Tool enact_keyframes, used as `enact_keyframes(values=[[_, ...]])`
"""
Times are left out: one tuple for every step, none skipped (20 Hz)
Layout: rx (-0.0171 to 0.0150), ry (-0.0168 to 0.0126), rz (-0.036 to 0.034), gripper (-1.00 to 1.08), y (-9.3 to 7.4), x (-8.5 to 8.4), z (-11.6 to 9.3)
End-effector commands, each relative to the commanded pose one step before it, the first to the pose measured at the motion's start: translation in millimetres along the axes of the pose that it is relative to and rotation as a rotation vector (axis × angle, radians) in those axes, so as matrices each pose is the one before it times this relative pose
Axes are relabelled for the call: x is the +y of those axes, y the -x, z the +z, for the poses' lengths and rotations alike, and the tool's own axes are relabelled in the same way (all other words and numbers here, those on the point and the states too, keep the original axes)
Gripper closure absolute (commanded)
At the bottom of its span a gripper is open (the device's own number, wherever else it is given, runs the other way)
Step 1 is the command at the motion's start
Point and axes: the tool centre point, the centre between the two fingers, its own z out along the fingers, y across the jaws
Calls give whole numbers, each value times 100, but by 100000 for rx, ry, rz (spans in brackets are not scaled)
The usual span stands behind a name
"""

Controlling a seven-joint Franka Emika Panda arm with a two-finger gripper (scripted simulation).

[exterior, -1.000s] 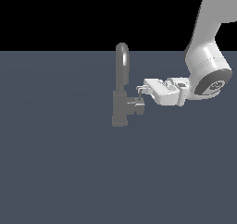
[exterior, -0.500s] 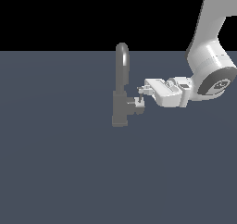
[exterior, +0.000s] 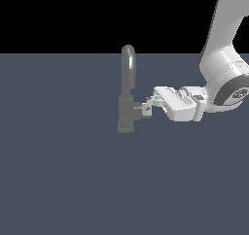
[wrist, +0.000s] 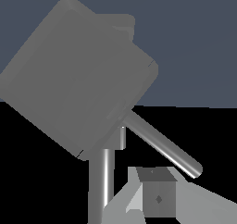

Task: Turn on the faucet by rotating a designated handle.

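The dull grey faucet [exterior: 126, 113] stands on the dark floor, its arched spout [exterior: 128, 59] rising above the blocky base. The handle [exterior: 137, 107] is a short boxy stub sticking out toward the exterior view's right. My gripper [exterior: 146, 106] comes in level from the right, its tips right against the stub's end; I cannot tell if they touch. In the wrist view the stub [wrist: 78, 84] fills the frame, with the thin lever pin [wrist: 162, 146] slanting from it close to one fingertip [wrist: 157, 197]. The fingers look closed together and hold nothing.
The white arm [exterior: 223, 78] reaches in from the exterior view's upper right. The flat dark grey floor [exterior: 63, 180] surrounds the faucet, with a black background behind it.
The gripper has sunk a little, from just above the handle stub to level with it, and the arm's wrist has dropped with it. The faucet's handle has turned.
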Motion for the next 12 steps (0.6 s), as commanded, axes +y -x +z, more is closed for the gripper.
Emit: enact_keyframes(values=[[-13, -1, -12, 108, -1, 5, -2], [-79, 13, 343, 108, -697, 298, -1], [-78, 13, 343, 108, -696, 297, -1], [-78, 13, 340, 108, -693, 296, -1], [-77, 12, 336, 108, -689, 294, -1], [-77, 12, 340, 108, -689, 292, -1], [-76, 11, 337, 108, -685, 290, -2], [-74, 10, 330, 108, -679, 288, -2], [-75, 10, 333, 108, -678, 285, -3], [-73, 9, 330, 108, -673, 282, -4], [-72, 7, 327, 108, -668, 277, -5], [0, 0, 0, 108, 0, 0, 0]])
